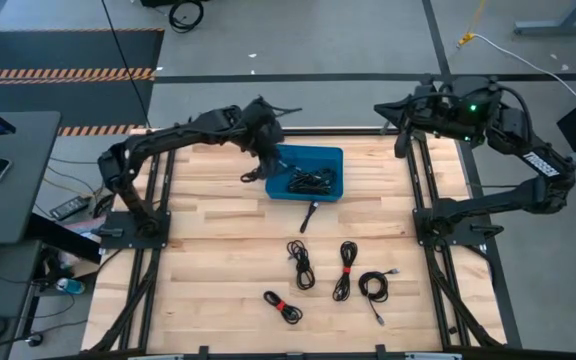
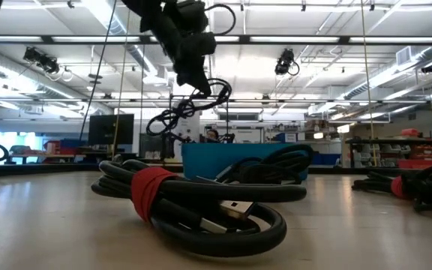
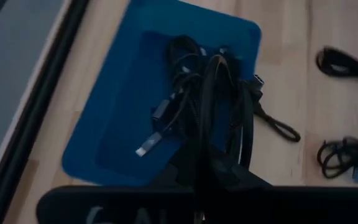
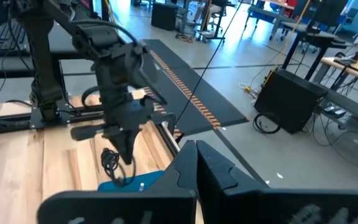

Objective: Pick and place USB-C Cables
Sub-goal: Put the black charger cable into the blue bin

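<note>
A blue tray (image 1: pixel 320 155) at the table's far middle holds a heap of black USB-C cables (image 1: pixel 313 182). My left gripper (image 1: pixel 266 152) hangs over the tray's left edge, shut on one coiled black cable (image 2: pixel 172 116). One cable (image 1: pixel 310 214) lies on the wood just in front of the tray. Several more cables, some with a red tie (image 1: pixel 346 270), lie nearer the front edge (image 1: pixel 301 263) (image 1: pixel 283 307) (image 1: pixel 374 287). My right gripper (image 4: pixel 193 150) stays raised at the table's far right corner, shut, with nothing in it. My left gripper pinches the coiled cable's loops (image 3: pixel 215 134) between its two fingers, which slant down from the table's left. The rest of the coil (image 2: pixel 163 121) hangs slack below the fingers, clear of the tray and the table.
Dark frame rails run along the table's left and right sides (image 1: pixel 158 215) (image 1: pixel 423 215). The bare wood between the tray and the left rail (image 1: pixel 213 210) is free. In the low view a red-tied cable (image 2: pixel 190 202) lies close to the camera and hides part of the tray (image 2: pixel 201 159).
</note>
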Controlling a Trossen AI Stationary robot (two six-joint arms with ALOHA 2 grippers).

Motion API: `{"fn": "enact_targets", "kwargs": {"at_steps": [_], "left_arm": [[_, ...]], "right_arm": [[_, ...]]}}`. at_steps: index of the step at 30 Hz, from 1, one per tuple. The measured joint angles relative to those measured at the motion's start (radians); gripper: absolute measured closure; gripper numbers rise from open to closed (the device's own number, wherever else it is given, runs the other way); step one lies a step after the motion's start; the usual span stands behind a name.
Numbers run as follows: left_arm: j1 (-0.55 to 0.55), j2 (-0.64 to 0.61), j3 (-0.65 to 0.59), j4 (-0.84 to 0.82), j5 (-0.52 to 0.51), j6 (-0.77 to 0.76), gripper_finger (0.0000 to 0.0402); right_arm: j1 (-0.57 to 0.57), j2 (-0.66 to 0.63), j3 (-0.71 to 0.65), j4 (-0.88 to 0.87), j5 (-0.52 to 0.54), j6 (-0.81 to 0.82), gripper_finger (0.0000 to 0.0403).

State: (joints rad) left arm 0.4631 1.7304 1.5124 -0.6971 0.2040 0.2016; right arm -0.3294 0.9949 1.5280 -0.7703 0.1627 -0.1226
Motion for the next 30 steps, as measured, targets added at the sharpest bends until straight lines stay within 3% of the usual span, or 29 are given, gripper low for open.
{"fn": "enact_targets", "kwargs": {"at_steps": [7,18,21,25,30], "left_arm": [[-0.030,0.007,0.020,0.001,0.004,0.144,0.0397],[-0.028,0.005,0.264,-0.026,0.004,0.277,0.0397],[-0.029,0.005,0.293,-0.081,0.004,0.283,0.0397],[-0.030,0.006,0.298,-0.177,0.004,0.283,0.0397],[-0.030,0.007,0.285,-0.197,0.003,0.279,0.0397]], "right_arm": [[0.000,0.022,0.001,0.001,0.000,0.028,0.0400],[0.000,0.111,0.001,0.052,0.012,0.079,0.0401],[-0.001,0.134,0.001,-0.049,0.103,0.133,0.0401],[-0.016,0.151,0.001,-0.335,0.283,0.340,0.0401],[-0.035,0.159,-0.058,-0.547,0.327,0.579,0.0402]]}}
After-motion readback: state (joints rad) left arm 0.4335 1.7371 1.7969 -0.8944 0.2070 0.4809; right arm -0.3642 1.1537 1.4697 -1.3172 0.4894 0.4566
